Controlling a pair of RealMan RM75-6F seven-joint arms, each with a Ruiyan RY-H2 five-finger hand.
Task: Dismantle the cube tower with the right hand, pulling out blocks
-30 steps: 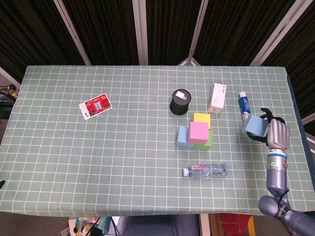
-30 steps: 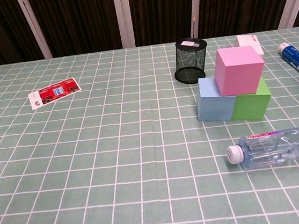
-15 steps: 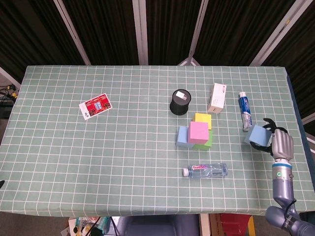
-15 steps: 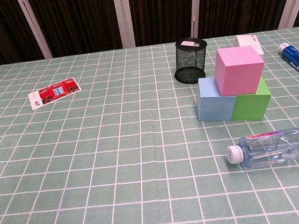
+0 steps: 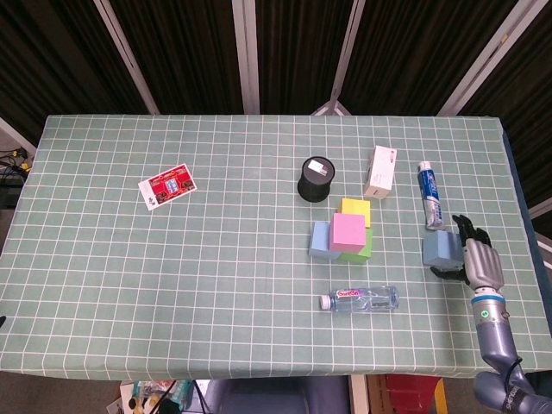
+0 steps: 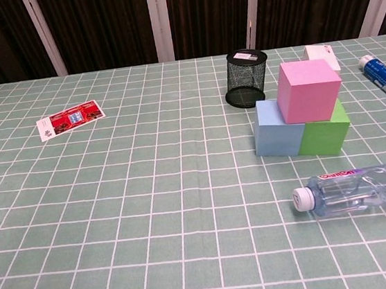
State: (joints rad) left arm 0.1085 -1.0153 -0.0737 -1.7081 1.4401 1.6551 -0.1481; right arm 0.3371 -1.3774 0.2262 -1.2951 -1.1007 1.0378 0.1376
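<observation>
A table [image 5: 172, 276] covered in a green cloth with a white grid is seen from above and from chest height. Near the right edge, the robot's right hand [image 5: 476, 259] is letting go of a light blue cube [image 5: 439, 249], its fingers open beside the cube. The cube sits low, at or just above the cloth; whether it touches cannot be told. The left hand appears in neither view.

Well to the left of the light blue cube stands what remains of the cube tower [image 5: 343, 235]. A pink cube [image 6: 308, 90] rests on top, straddling a blue cube [image 6: 277, 129] on the left and a green cube [image 6: 325, 131] on the right, which sit side by side and touch. A yellow cube [image 5: 354, 207] stands behind them, touching the stack.

Behind the tower is a black mesh pen cup [image 6: 246, 77] with a small white card on top. To its right a white box [image 5: 380, 171] stands on the cloth, and further right lies a blue and white tube [image 5: 429, 194]. A clear plastic water bottle [image 6: 358, 189] lies on its side in front of the tower, cap pointing left. A red printed card [image 5: 167, 186] lies flat far to the left.
</observation>
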